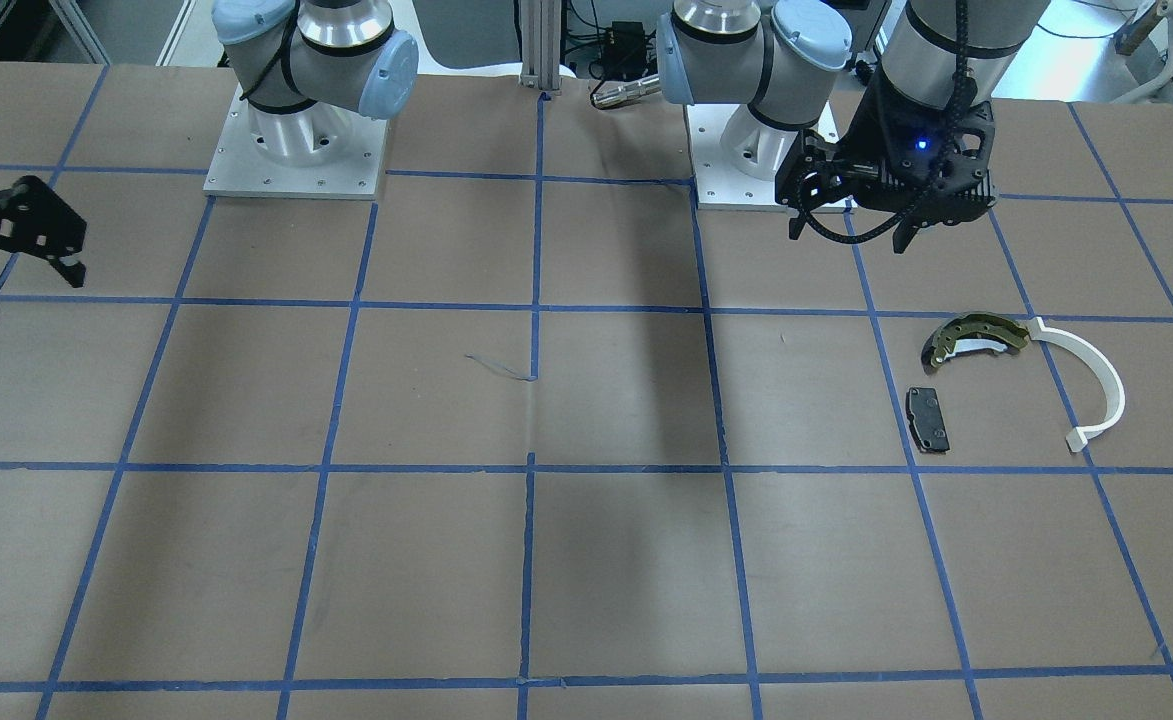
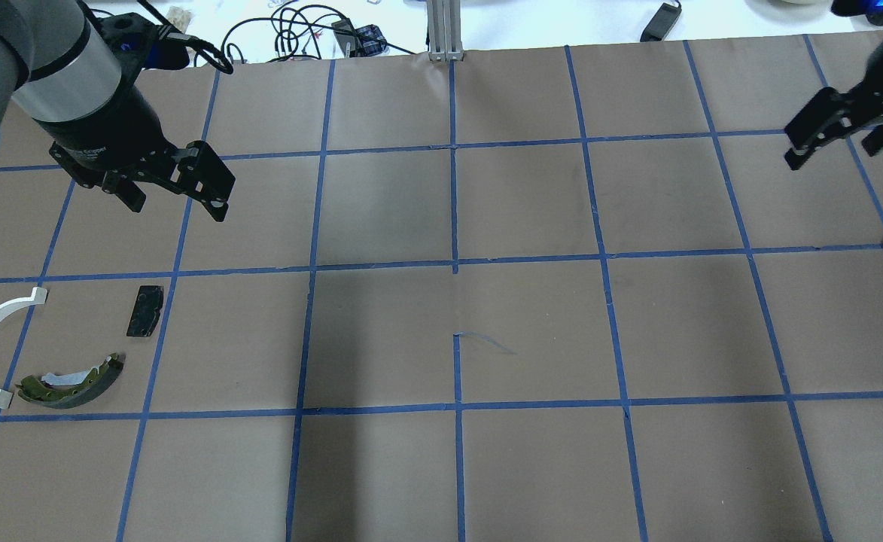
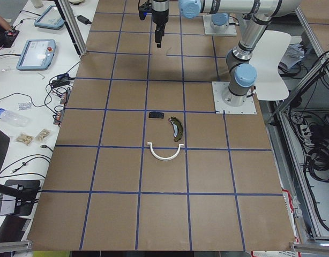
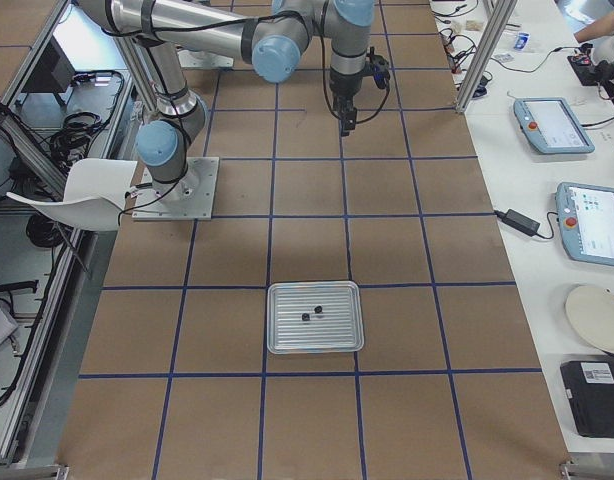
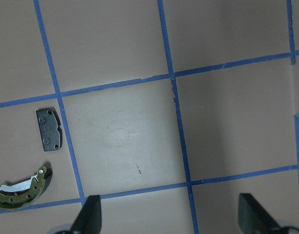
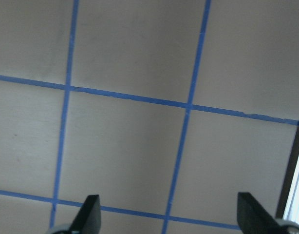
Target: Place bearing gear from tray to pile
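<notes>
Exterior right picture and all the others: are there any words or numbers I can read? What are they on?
No text can be read in any view.
On the left gripper: pale letters on its black body, too blurred to read.
On the tablets: writing on the screens, too small to read.
On the black box: a white label, too small to read.

A robotics lab: the table (image 2: 531, 467) is papered brown and gridded with blue tape, with metal base plates (image 1: 346, 172) for the arms bolted on. Teach pendants (image 4: 553, 126) lie on a white bench at 3 o'clock (tangled cables (image 2: 290, 30) at 12 o'clock, beside an aluminium post (image 2: 445, 30)).
</notes>
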